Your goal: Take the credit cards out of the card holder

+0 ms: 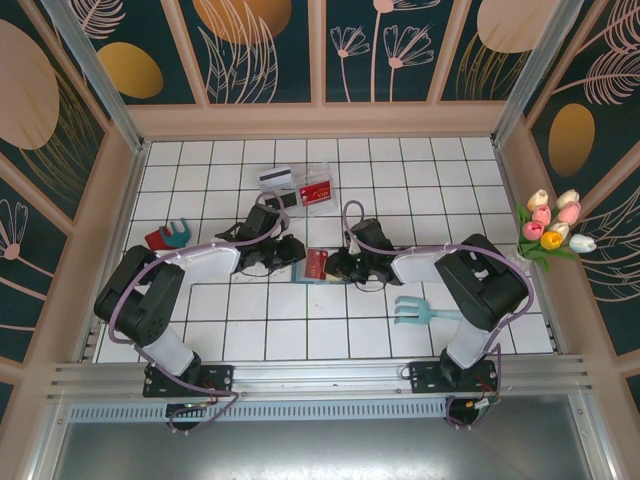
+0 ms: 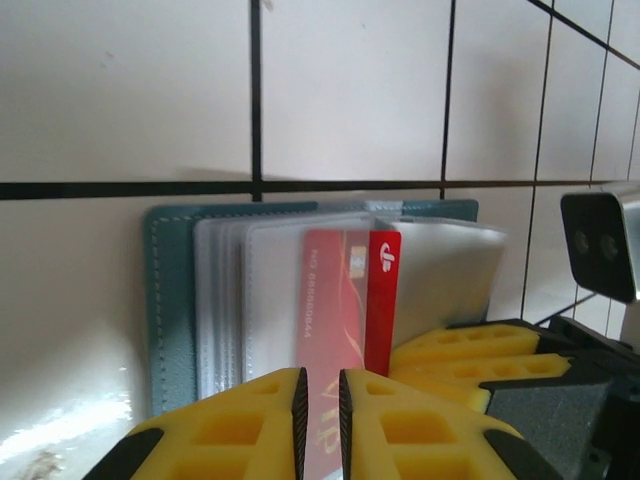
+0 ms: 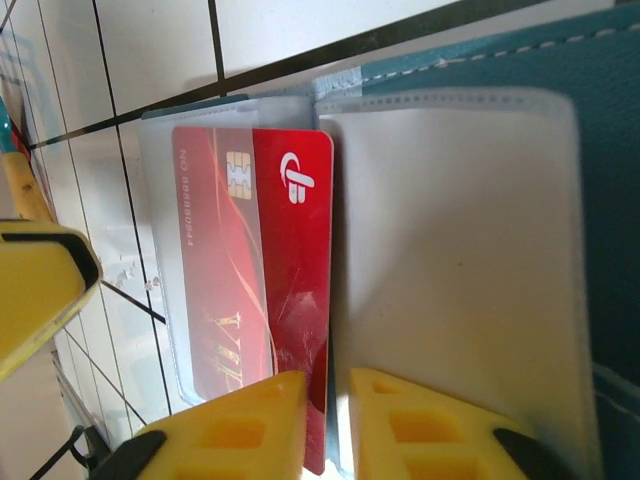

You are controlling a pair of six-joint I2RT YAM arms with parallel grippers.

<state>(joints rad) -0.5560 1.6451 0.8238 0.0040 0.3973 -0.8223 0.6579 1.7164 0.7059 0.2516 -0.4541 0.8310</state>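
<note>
Open on the bench (image 1: 420,170), the teal card holder (image 2: 165,300) is below the part-open left end effector (image 2: 320,420), and its stiff, slick red credit card (image 3: 290,250) has its bare edge by the open fingers of the right end effector (image 3: 328,430).

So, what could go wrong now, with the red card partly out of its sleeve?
1. The left gripper could pinch the sleeve over the red card, so the card may jam instead of sliding out.
2. The right gripper has only the card's bare edge to grip and could slip off.
3. The holder lies loose on the tiles and may drag along.
</note>
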